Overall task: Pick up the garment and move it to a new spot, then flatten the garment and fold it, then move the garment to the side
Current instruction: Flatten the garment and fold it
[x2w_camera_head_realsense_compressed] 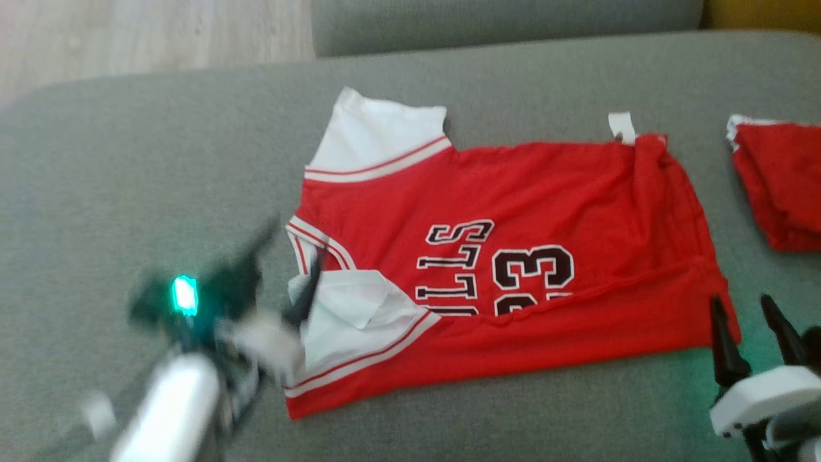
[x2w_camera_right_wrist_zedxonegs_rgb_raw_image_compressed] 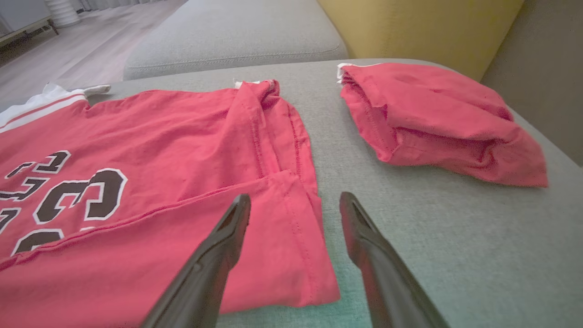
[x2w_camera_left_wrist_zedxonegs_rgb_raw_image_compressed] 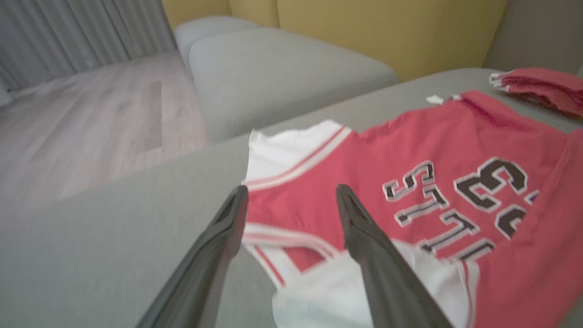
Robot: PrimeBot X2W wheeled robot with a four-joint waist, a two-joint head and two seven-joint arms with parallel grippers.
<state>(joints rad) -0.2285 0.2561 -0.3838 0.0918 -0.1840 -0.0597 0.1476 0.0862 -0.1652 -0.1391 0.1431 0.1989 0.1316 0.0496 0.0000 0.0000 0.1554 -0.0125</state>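
Observation:
The garment (x2w_camera_head_realsense_compressed: pixel 513 192) is a red jersey with white sleeves and dark lettering. It lies spread on the grey cushion (x2w_camera_head_realsense_compressed: pixel 128 160), and its near long edge is folded up over the lower part of the print. My left gripper (x2w_camera_head_realsense_compressed: pixel 298 240) is blurred and open, hovering over the white sleeve and collar end. In the left wrist view the left gripper (x2w_camera_left_wrist_zedxonegs_rgb_raw_image_compressed: pixel 291 189) has the garment (x2w_camera_left_wrist_zedxonegs_rgb_raw_image_compressed: pixel 410 150) showing between its spread fingers. My right gripper (x2w_camera_head_realsense_compressed: pixel 741 301) stands open at the hem's near corner. The right wrist view has the right gripper (x2w_camera_right_wrist_zedxonegs_rgb_raw_image_compressed: pixel 296 196) just above the garment (x2w_camera_right_wrist_zedxonegs_rgb_raw_image_compressed: pixel 182 136), holding nothing.
A second red garment (x2w_camera_head_realsense_compressed: pixel 779 179) lies folded on the cushion to the right, also visible as the folded red garment (x2w_camera_right_wrist_zedxonegs_rgb_raw_image_compressed: pixel 437 114). Another grey cushion (x2w_camera_head_realsense_compressed: pixel 500 19) stands behind. Wood floor (x2w_camera_head_realsense_compressed: pixel 128 32) lies beyond the left edge, and a yellow wall (x2w_camera_left_wrist_zedxonegs_rgb_raw_image_compressed: pixel 364 27) rises at the back.

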